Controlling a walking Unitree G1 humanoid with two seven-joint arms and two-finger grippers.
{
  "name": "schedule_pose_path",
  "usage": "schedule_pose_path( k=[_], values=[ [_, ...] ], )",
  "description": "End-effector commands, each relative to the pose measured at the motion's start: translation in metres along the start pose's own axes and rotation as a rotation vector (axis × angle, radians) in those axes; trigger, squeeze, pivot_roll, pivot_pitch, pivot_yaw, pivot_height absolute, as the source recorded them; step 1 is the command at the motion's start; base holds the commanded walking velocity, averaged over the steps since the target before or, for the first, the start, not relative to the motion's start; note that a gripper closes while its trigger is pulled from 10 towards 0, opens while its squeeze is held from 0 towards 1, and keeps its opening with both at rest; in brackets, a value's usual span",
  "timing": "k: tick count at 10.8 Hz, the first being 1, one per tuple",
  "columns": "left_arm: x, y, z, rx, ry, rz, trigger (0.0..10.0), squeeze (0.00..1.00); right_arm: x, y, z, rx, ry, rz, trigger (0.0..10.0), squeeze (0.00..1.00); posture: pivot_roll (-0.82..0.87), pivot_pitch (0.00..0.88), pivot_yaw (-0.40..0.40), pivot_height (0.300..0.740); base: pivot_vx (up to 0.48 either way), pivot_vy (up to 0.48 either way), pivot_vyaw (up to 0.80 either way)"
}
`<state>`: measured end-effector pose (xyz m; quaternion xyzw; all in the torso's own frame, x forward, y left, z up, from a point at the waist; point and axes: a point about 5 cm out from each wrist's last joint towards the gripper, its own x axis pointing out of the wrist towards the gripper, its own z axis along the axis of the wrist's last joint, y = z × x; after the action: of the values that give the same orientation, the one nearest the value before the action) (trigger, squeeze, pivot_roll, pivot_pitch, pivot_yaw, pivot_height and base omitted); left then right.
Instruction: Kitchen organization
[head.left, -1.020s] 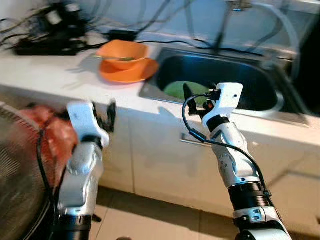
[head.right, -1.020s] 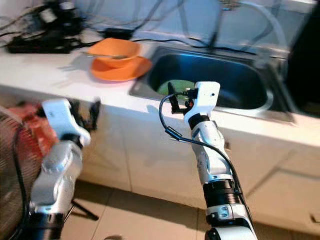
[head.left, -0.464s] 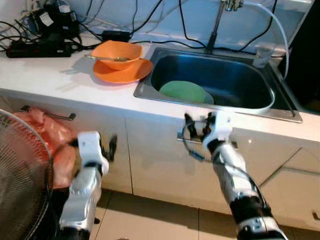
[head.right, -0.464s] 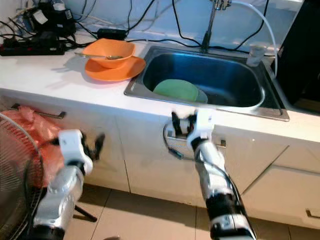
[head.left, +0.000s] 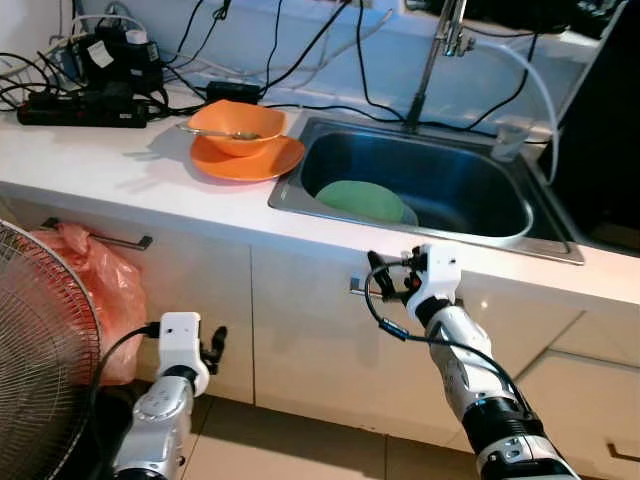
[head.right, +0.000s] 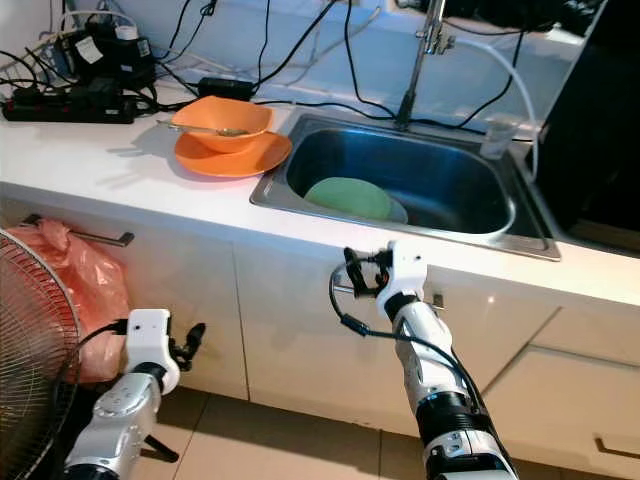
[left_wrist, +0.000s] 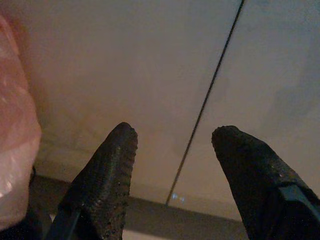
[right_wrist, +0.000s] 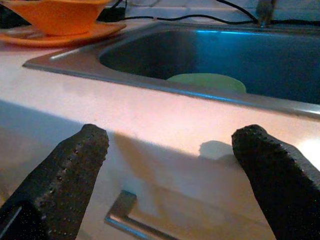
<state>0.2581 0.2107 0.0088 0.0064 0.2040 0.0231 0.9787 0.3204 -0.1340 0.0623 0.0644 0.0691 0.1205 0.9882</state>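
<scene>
Hands (head.left: 385, 275) open below counter; plate (head.left: 360, 200), prob. green, in sink (head.left: 470, 190).

A white counter (head.left: 120, 170) carries an orange plate (head.left: 245, 160), power strip (head.left: 65, 115) and cables.

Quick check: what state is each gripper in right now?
Left gripper: open, empty, facing the cabinet door.
Right gripper: open, empty, below the counter edge.

A wire fan (head.left: 35, 350) ran off the frame's edge; the sink's front wall (head.left: 330, 205) hid part of the green plate (head.left: 360, 200).
</scene>
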Motion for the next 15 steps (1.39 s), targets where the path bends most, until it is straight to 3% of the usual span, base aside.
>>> schedule_pose_path(
  k=[1,4,6,8,9,14,15],
  values=[
    [0.003,-0.001,0.007,0.011,-0.032,-0.008,10.0,0.00,-0.027,-0.015,-0.054,0.059,0.231,-0.087,10.0,0.00,0.10,0.000,-0.032,0.740,0.000,0.000,0.00],
    [0.007,-0.007,0.019,0.019,-0.104,-0.031,10.0,0.00,-0.016,-0.012,-0.025,0.014,0.074,-0.067,10.0,0.00,0.10,0.000,-0.024,0.740,0.000,0.000,0.00],
    [0.003,-0.006,0.010,0.022,-0.084,-0.046,10.0,0.00,-0.035,-0.011,-0.035,0.016,0.078,-0.032,10.0,0.00,0.08,0.015,-0.014,0.740,0.000,0.000,0.00],
    [0.002,-0.003,0.001,0.033,-0.034,-0.053,10.0,0.00,-0.055,-0.013,-0.059,0.018,0.163,-0.047,10.0,0.00,0.06,0.032,0.002,0.740,0.000,0.000,0.00],
    [0.002,-0.001,-0.012,0.029,0.043,-0.069,10.0,0.00,-0.061,-0.014,-0.077,0.031,0.257,-0.075,10.0,0.00,0.06,0.035,0.011,0.740,0.000,0.000,0.00],
    [0.002,0.000,-0.050,0.009,0.292,-0.093,10.0,0.00,-0.062,-0.020,-0.110,0.138,0.522,-0.166,10.0,0.00,0.07,0.023,-0.001,0.740,0.000,0.000,0.00],
    [0.001,-0.002,-0.056,0.030,0.327,-0.110,10.0,0.00,-0.065,-0.018,-0.117,0.116,0.583,-0.162,10.0,0.00,0.07,0.018,-0.005,0.740,0.000,0.000,0.00]
  ],
)
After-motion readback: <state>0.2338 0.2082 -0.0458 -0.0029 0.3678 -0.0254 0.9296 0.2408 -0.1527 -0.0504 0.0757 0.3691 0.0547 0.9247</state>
